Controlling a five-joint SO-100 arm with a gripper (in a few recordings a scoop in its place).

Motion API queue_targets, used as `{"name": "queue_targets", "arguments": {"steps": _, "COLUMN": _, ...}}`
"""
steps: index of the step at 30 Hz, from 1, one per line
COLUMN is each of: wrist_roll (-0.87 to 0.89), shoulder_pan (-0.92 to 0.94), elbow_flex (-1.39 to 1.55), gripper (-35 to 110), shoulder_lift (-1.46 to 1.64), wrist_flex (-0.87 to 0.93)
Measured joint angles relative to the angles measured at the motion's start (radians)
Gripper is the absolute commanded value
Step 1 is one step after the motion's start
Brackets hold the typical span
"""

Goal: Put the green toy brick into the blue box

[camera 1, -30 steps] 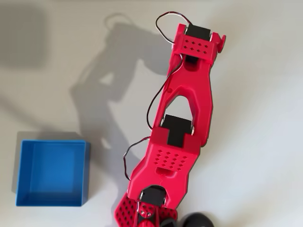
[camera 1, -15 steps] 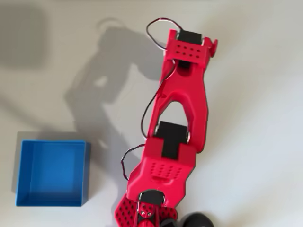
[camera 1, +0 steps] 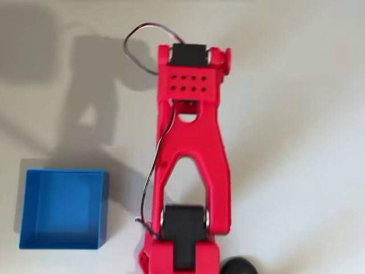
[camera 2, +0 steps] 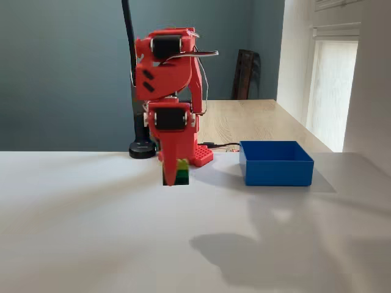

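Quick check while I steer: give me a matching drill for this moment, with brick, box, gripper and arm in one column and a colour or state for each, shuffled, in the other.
Things:
1. green toy brick
2. blue box
3. gripper
4. arm

States:
A. red, stretched out over the table in the overhead view
B. nothing inside, standing on the table
C. lime over dark green, held at the fingertips
D. pointing down, shut on the brick

Pairs: 1-C, 2-B, 3-D, 4-A
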Motion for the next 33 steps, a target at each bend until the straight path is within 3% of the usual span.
{"name": "queue_targets", "arguments": {"steps": 15, "wrist_roll": 0.101, "shoulder_pan": -0.365, "elbow_flex": 0.342, "gripper": 0, "shoulder_lift": 0.416, "wrist_flex": 0.008}}
{"name": "queue_targets", "arguments": {"steps": 33, "wrist_roll": 0.305, "shoulder_pan": -0.879, "elbow_flex": 0.354, "gripper": 0, "shoulder_lift": 0.451, "wrist_flex": 0.153}}
